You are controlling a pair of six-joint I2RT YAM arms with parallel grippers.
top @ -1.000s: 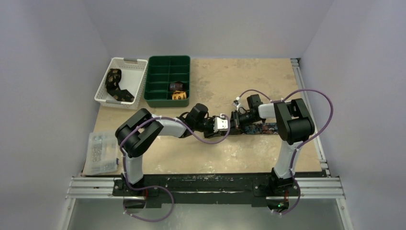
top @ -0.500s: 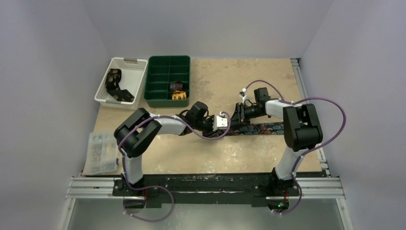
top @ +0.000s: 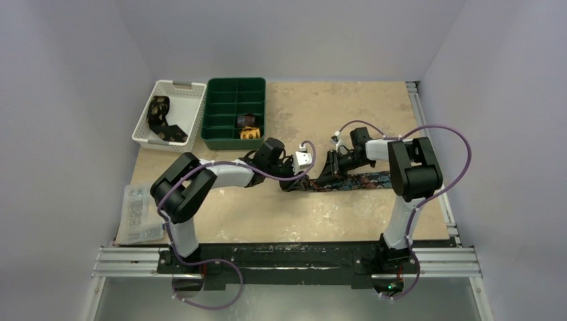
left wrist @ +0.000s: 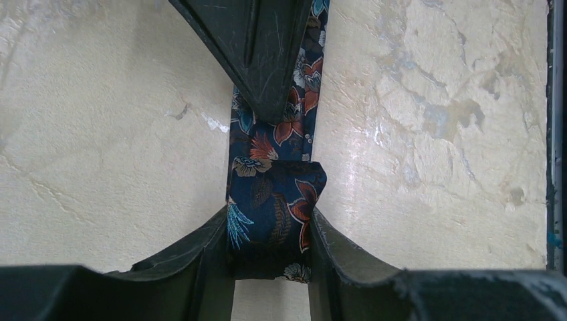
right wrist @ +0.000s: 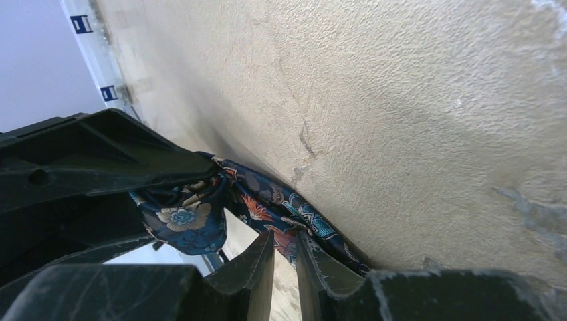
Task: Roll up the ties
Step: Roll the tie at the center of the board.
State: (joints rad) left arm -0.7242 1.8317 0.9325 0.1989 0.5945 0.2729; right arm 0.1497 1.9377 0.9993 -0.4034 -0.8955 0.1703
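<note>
Tie (left wrist: 271, 200): woven cloth, navy floral print, soft low sheen, creased at fold. Tabletop (left wrist: 434, 134): beige, stone-like, rough & mottled, glossy in patches. L gripper (left wrist: 269, 217) fingers (left wrist: 194, 261): black plastic, matt, edges scuffed. R gripper (right wrist: 285, 257) finger at 12 o'clock in L wrist view: same plastic w/ fine scratches. Top view: basket (top: 198, 119) at 10 o'clock, white plastic lattice; tray (top: 208, 110) at 11, green plastic, smooth; box (top: 142, 214) at 8, clear plastic; rail (top: 127, 262) at 6, dark green-black paint, scuffed.
</note>
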